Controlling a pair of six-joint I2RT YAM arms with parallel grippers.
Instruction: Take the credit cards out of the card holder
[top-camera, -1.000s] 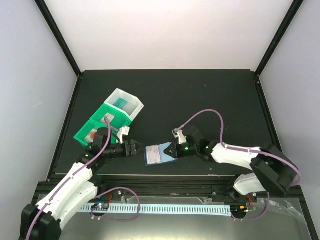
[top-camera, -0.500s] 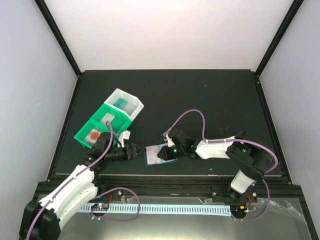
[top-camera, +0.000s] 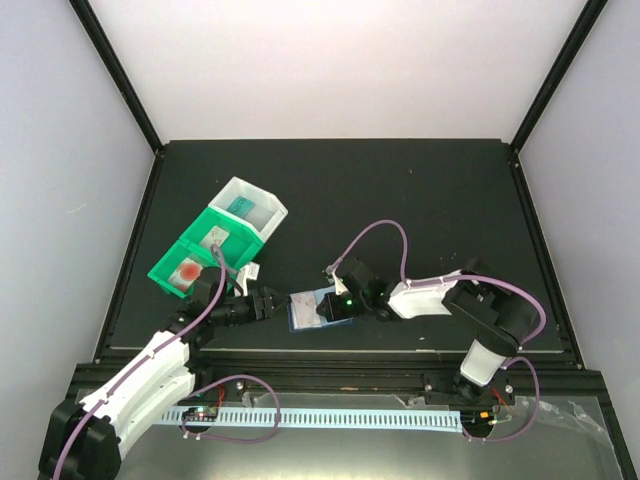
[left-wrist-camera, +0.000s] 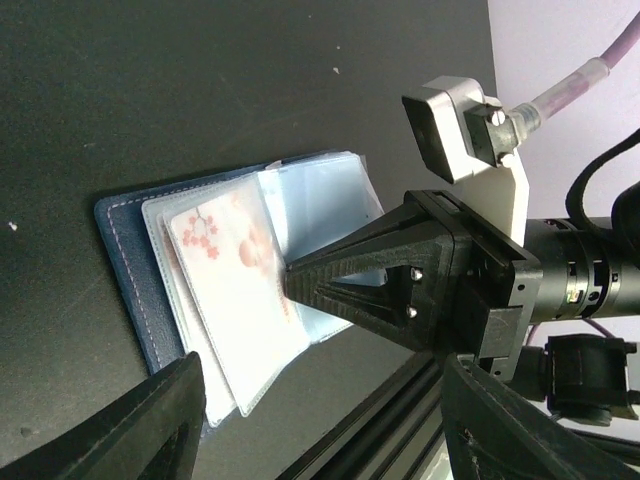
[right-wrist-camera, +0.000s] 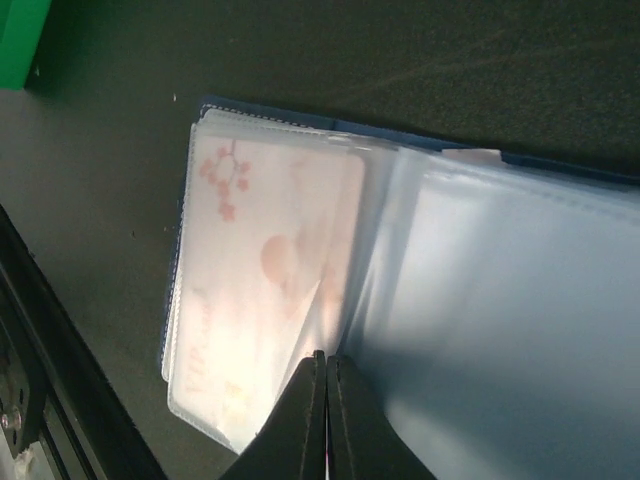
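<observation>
Card holder (top-camera: 312, 309), navy blue, lying open and flat on the black table (top-camera: 420, 200) close to its near edge, a little left of the middle, with the two grippers at either side. Clear, pale blue sleeves fan out from its spine; the uppermost sleeve on the left half contains a pale card (left-wrist-camera: 232, 290) printed with pink blossoms and a pink disc. The right gripper (top-camera: 331, 306) reaches in from the right with its fingers pressed together, their tips resting at the fold where the sleeve with the pale card meets the neighbouring sleeves; whether a sleeve edge is pinched between them cannot be told. The left gripper (top-camera: 272, 300) sits just beside the left edge of the card holder, its fingers spread wide and nothing between them. A green bin (top-camera: 168, 272) and a white bin (top-camera: 262, 195) stand together towards the left edge of the table, behind the left gripper; the near compartment of the green bin holds a small red-orange item, too small to identify.
</observation>
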